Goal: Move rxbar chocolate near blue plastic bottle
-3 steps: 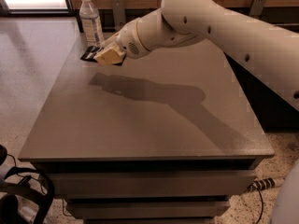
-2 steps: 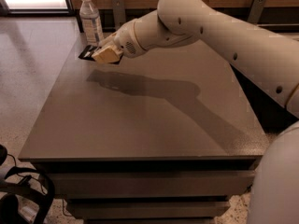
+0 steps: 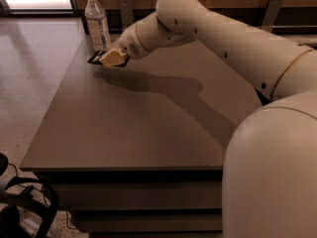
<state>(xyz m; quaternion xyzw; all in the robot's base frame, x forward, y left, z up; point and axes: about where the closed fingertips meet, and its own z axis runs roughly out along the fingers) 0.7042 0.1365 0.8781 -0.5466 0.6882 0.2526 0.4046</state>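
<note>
One rxbar (image 3: 94, 58) clamped in gripper (image 3: 110, 59) jaws, poking out to their left. Held low over table's (image 3: 124, 133) far-left corner, just in front of bottle (image 3: 97, 26) base; contact with bottle not discernible.

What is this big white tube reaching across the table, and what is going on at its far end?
The white tube is a robot's arm, jointed a bit like yours. There is only one view. It looks down over the grey table from its near side, and where the camera is fixed is not known. At the arm's tip, over the table's far left corner, is the claw. Its two fingers are closed on a flat dark snack bar, the rxbar chocolate, which sticks out to the left. Just behind it stands the blue plastic bottle, clear with a white cap.
</note>
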